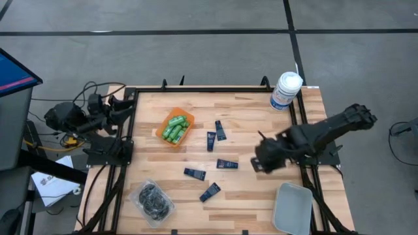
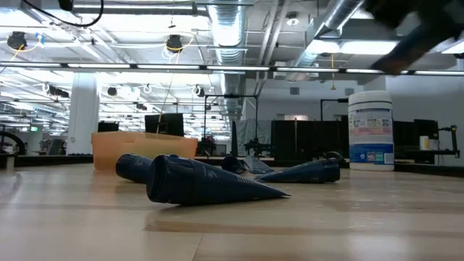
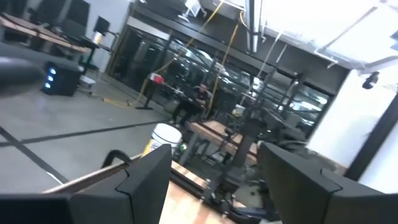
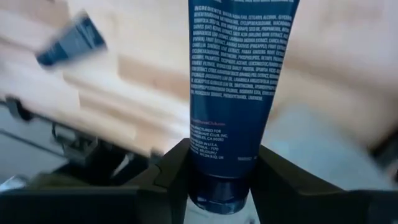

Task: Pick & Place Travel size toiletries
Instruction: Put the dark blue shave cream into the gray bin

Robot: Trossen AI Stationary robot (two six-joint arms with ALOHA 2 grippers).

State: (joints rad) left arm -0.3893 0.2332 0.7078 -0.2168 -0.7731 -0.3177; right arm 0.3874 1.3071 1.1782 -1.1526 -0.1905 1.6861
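Observation:
Several flat dark navy tubes [image 1: 211,140] lie scattered on the middle of the wooden table [image 1: 248,111]. In the low view the nearest tube [image 2: 203,183] lies on its side. Small green bottles [image 1: 175,128] fill an orange tray [image 1: 163,136]. A clear packet of black round pieces [image 1: 151,199] lies near the front left corner. My right gripper [image 1: 261,158] hangs above the table's right half, shut on one navy tube [image 4: 239,68]. My left gripper [image 3: 211,180] is open and parked off the table's left edge. My right gripper holds a navy tube by its cap end [image 4: 219,163], pinched between the two fingers [image 4: 173,171], one on either side. The tube runs straight out ahead of the fingers, its printed flat face toward the wrist camera. It appears lifted clear of the table.
A large white canister with a blue label [image 1: 285,90] stands at the far right corner. A grey tray [image 1: 292,207] sits at the near right corner, just in front of the right gripper. Black rails frame the table's edges.

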